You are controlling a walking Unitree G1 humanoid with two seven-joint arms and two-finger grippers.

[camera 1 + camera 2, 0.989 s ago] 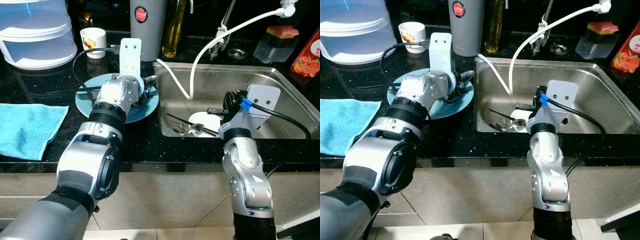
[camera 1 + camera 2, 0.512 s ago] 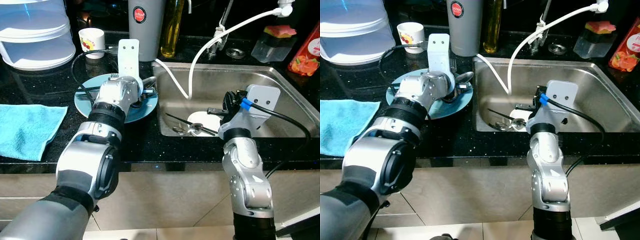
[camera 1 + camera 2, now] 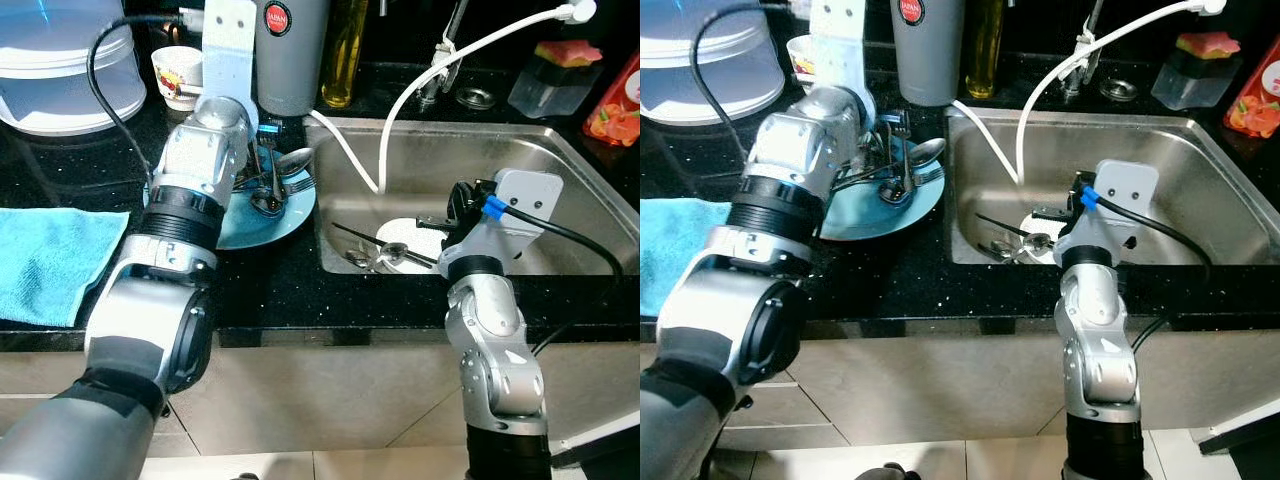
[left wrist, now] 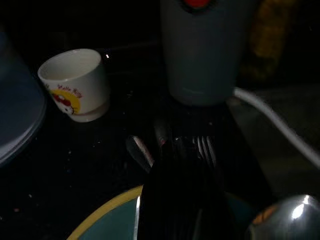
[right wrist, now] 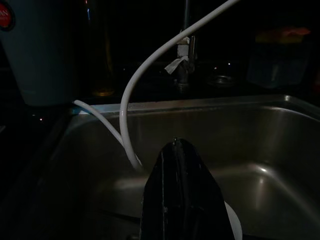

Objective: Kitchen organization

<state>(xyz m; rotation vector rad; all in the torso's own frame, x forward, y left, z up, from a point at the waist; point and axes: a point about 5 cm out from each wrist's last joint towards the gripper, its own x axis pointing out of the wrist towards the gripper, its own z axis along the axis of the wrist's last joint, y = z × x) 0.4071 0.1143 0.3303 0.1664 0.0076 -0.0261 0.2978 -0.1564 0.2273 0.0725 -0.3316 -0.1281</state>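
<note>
Black speckled stone forms the kitchen counter (image 3: 60, 170), with a steel sink (image 3: 560, 180) set into its right half. At the far left, well apart from both grippers, a blue cloth (image 3: 45, 260) is spread at the counter's front edge, and a stack of pale plastic tubs (image 3: 60, 70) is seen behind it. The left gripper (image 3: 886, 135) is held over the far rim of a blue plate (image 3: 270, 215), its black fingers closed around a bunch of forks and spoons (image 3: 895, 150) whose lower ends rest on the plate (the tines poke out past the fingertips in the left wrist view). More cutlery (image 3: 290, 175) is left lying on the plate just beside the gripper, toward the sink. Beyond the gripper, a small white printed cup (image 4: 75, 82) is stood on the counter, with a grey canister (image 3: 290, 50) and a bottle of yellow oil (image 3: 345, 55) alongside it. A white hose (image 3: 400, 110) is looped from the tap down into the basin. The right gripper (image 3: 425, 221) is held above the sink, its fingers pressed together with nothing seen between them, above a white dish (image 3: 425, 240) and a few loose utensils (image 3: 375, 255) on the sink floor. At the far right, behind the basin, a clear box with a sponge (image 3: 565, 75) and a red packet (image 3: 615, 110) are kept.
</note>
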